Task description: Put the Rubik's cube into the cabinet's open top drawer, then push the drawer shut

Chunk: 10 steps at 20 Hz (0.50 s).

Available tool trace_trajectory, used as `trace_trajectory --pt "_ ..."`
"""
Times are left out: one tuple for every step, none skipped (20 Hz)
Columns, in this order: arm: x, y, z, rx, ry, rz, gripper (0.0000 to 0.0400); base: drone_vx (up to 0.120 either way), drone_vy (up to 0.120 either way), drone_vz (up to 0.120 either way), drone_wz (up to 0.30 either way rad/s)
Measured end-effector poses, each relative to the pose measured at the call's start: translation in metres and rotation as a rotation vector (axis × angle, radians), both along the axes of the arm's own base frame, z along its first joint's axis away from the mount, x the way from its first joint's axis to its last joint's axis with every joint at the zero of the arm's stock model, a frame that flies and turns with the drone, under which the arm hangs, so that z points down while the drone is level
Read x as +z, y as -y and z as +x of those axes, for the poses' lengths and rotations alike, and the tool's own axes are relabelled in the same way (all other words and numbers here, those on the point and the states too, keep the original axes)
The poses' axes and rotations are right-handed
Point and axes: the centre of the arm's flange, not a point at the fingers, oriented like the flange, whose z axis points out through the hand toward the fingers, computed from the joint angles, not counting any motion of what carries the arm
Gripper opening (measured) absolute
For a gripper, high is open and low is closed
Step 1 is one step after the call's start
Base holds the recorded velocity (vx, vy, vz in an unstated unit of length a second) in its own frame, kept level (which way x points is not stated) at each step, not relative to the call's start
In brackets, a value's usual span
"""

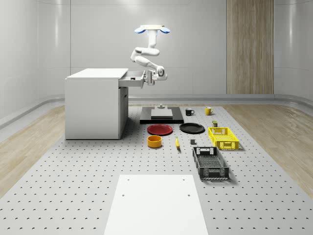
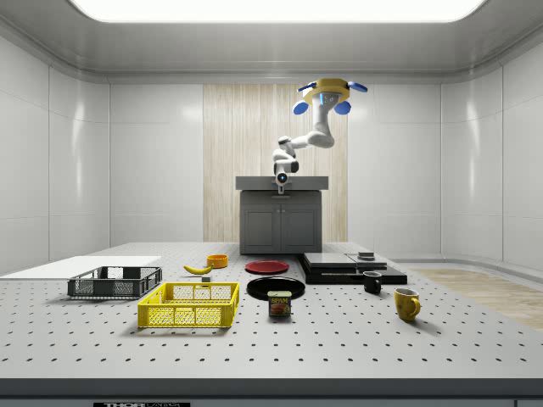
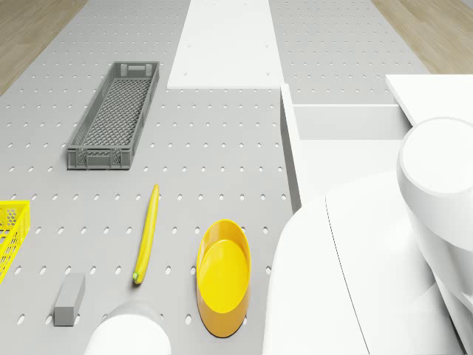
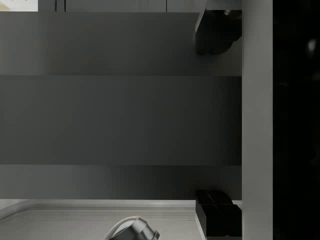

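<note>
**K:** So, which step are we on?

**M:** The push, I'd say. The drone point(image 1: 152, 29) hovers off the cabinet point(image 1: 93, 105) on its drawer side. The arm is folded down, with the gripper point(image 1: 150, 78) right at the front of the top drawer point(image 1: 133, 78). The drawer is still pulled out.

**K:** Gripper state?

**M:** Spread wide, nothing between the jaws. The wrist view has both fingers point(image 4: 216, 35) far apart, facing a flat grey panel. I take that to be the drawer front.

**K:** And the cube?

**M:** Can't tell. The drone view looks into the drawer, and the strip it shows is bare. The arm covers the rest. With empty jaws at the front panel, my guess is the cube is already inside.

**K:** Next move?

**M:** Square contact on the front panel, then a straight push along the slide until it's flush. Off-centre contact risks slipping.

**K:** What do the views add?

**M:** The whole-scene view gives how far the drawer sticks out. The wrist view gives finger spread. The drone view adds the yellow bowl point(image 3: 222, 277) and banana point(image 3: 146, 233) on the table below.
</note>
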Motion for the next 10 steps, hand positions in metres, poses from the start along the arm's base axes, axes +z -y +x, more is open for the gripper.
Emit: trace_trajectory --pt "0.0 -0.005 0.0 0.0 0.0 0.0 0.04 0.0 0.0 0.0 0.0" --pt "0.0 -0.011 0.0 0.0 0.0 0.0 0.04 0.0 0.0 0.0 0.0" --pt "0.0 -0.016 0.0 0.0 -0.003 0.0 0.04 0.0 0.0 0.0 0.0" --pt "0.0 -0.021 0.0 0.0 0.001 0.0 0.04 0.0 0.0 0.0 0.0" --pt "0.0 -0.027 0.0 0.0 0.002 0.0 0.04 0.0 0.0 0.0 0.0" --pt "0.0 -0.032 0.0 0.0 0.002 0.0 0.04 0.0 0.0 0.0 0.0" --pt "0.0 -0.038 0.0 0.0 0.001 0.0 0.04 0.0 0.0 0.0 0.0" --pt "0.0 -0.043 0.0 0.0 0.001 0.0 0.04 0.0 0.0 0.0 0.0" --pt "0.001 -0.049 0.0 0.0 0.001 0.0 0.04 0.0 0.0 0.0 0.0" --pt "0.001 -0.054 0.0 0.0 0.0 0.0 0.04 0.0 0.0 0.0 0.0"
